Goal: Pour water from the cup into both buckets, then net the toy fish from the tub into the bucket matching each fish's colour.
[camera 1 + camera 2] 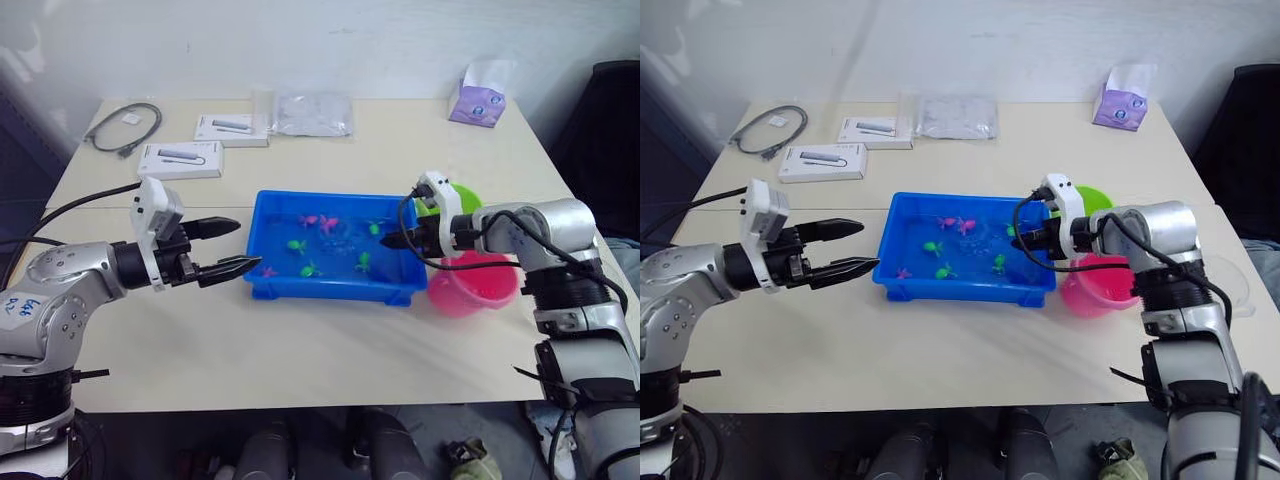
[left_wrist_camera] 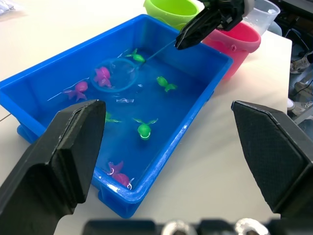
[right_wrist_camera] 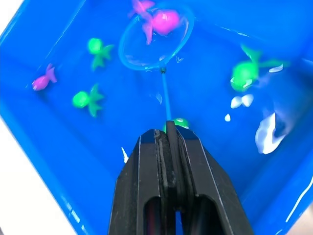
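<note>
right tool (image 3: pixel 168 142) clenched the net (image 3: pixel 155 41) handle over the tub (image 1: pixel 270 285); left tool (image 1: pixel 232 246) released; two boxes (image 1: pixel 180 160) and a cable (image 1: pixel 125 127) lay behind.

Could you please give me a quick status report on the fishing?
Right hand shut on net, hoop in tub around a pink fish. Left hand open, beside tub. Nothing in the way.

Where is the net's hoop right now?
The small blue round hoop of the hand net is down in the shallow blue plastic tub, around a pink toy fish near the far wall, its thin handle gripped by the right hand.
</note>
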{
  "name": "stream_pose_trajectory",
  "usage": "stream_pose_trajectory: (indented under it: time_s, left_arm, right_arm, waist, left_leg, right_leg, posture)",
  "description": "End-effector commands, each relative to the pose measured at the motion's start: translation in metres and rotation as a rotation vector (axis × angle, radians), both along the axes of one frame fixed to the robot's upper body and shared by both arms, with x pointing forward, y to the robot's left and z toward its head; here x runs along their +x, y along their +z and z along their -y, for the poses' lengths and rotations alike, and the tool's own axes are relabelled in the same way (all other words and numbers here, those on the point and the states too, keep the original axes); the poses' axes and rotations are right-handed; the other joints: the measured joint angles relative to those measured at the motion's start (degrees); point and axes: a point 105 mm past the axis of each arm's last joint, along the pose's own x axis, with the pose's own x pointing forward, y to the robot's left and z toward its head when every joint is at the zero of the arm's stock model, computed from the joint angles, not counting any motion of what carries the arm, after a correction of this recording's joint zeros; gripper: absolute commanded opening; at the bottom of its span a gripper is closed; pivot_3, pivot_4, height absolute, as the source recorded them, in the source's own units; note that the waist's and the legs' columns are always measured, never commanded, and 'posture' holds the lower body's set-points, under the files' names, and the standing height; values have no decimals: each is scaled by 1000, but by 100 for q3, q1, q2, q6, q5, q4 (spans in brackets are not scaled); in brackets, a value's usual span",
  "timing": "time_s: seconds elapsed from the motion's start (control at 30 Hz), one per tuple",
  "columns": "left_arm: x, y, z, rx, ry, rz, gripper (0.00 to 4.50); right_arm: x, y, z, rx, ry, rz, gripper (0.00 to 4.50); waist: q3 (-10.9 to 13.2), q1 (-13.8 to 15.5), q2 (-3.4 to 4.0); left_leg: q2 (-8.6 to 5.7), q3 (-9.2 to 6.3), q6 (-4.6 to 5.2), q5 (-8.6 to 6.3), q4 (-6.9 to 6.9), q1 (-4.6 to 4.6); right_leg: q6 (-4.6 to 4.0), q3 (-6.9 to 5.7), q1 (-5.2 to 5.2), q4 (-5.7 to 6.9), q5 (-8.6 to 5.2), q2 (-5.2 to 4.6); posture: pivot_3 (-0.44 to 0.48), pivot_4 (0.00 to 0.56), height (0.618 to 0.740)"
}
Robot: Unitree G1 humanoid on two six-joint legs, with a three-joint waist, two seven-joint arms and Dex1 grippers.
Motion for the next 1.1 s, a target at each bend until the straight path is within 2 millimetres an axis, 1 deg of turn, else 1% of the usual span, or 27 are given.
stream_pose_trajectory:
  time_s: [0.03, 0.1, 0.17, 0.27, 0.4, 0.47, 0.57, 0.63, 0.7, 0.77, 0.83, 0.93, 1.03, 1.1]
  left_arm:
    - [1, 8, 8, -19, -58, 29, 4427]
    - [3, 8, 10, -17, -72, 31, 4427]
    - [7, 9, 16, -24, -102, 33, 4427]
    - [7, 12, 26, -43, -174, 30, 4427]
    - [4, 13, 40, -56, -279, 17, 4427]
    - [4, 13, 47, -56, -327, 16, 4427]
    - [5, 16, 62, -66, -402, 21, 4427]
    - [6, 16, 66, -68, -423, 24, 4427]
    - [7, 17, 73, -67, -462, 28, 4427]
    - [8, 17, 76, -66, -480, 30, 4427]
    - [9, 17, 81, -70, -511, 29, 4427]
    - [11, 15, 92, -72, -570, 26, 4427]
    - [13, 14, 96, -72, -590, 29, 4427]
    - [16, 14, 98, -73, -599, 31, 4427]
  right_arm:
    - [-12, 15, 0, -9, 53, 108, 0]
    - [-16, 15, 2, -12, 53, 117, 0]
    - [-26, 20, 8, -26, 58, 151, 0]
    - [-43, 31, 20, -23, 47, 198, 0]
    - [-66, 46, 36, -11, 28, 248, 0]
    - [-78, 55, 49, -13, -12, 282, 0]
    - [-100, 65, 73, -38, -103, 316, 0]
    - [-108, 66, 79, -45, -132, 319, 0]
    - [-121, 69, 93, -65, -194, 330, 0]
    - [-127, 70, 97, -74, -220, 335, 0]
    - [-137, 69, 108, -110, -278, 348, 0]
    - [-159, 65, 131, -228, -389, 374, 0]
    - [-170, 62, 139, -311, -419, 393, 0]
    - [-176, 58, 144, -425, -413, 419, 0]
  waist:
    - [0, -7, 0]
    - [0, -17, 0]
    - [0, -17, 0]
    - [0, 12, 0]
    - [0, 37, 0]
    - [0, 56, 0]
    - [0, 139, 0]
    - [0, 139, 0]
    - [-1, 138, -1]
    - [-1, 136, -1]
    - [-1, 134, 0]
    - [-1, 185, 0]
    - [-1, 189, 0]
    - [-1, 175, 0]
  left_leg:
    - [-1, 1, 0, 0, 0, 0]
    - [0, 2, 0, 0, 1, 1]
    - [1, 4, 0, 0, -1, 2]
    - [3, 4, -1, 0, -2, 1]
    - [-2, 4, 0, 0, 0, -2]
    - [-2, 5, 0, 0, 0, 1]
    - [-1, 4, 0, 0, 0, 1]
    - [-2, 4, 1, 0, 2, 1]
    - [-3, 5, 1, 0, 2, 3]
    - [-2, 5, 1, 1, 1, 7]
    - [-2, 8, 1, 1, 1, 9]
    - [-2, 6, 1, 1, -2, 9]
    - [-12, 7, 8, 4, -1, 10]
    - [-16, 6, 11, 5, 0, 17]
  right_leg:
    - [1, 0, 0, 0, 0, 0]
    - [1, 1, 0, 2, 1, 1]
    - [1, 2, -2, 3, 1, 2]
    - [1, 1, -4, 2, 1, 5]
    - [3, 0, -2, -2, 2, 4]
    - [3, 3, 0, 0, 2, 4]
    - [3, 2, -1, 1, 2, 7]
    - [3, 4, 1, 1, 2, 8]
    - [5, 6, 5, 0, 3, 8]
    - [5, 6, 7, 1, 3, 10]
    - [5, 12, 7, 2, 3, 11]
    - [5, 12, 8, 0, 3, 16]
    - [12, 14, 13, -1, 7, 26]
    - [19, 19, 26, -5, 10, 25]
  posture:
    - [0, 150, 740]
    - [0, 150, 740]
    - [0, 150, 740]
    - [0, 150, 740]
    - [0, 150, 740]
    - [0, 150, 740]
    - [0, 150, 740]
    - [0, 150, 740]
    - [0, 150, 740]
    - [0, 150, 740]
    - [0, 150, 740]
    - [0, 150, 740]
    - [0, 150, 740]
    - [0, 150, 740]
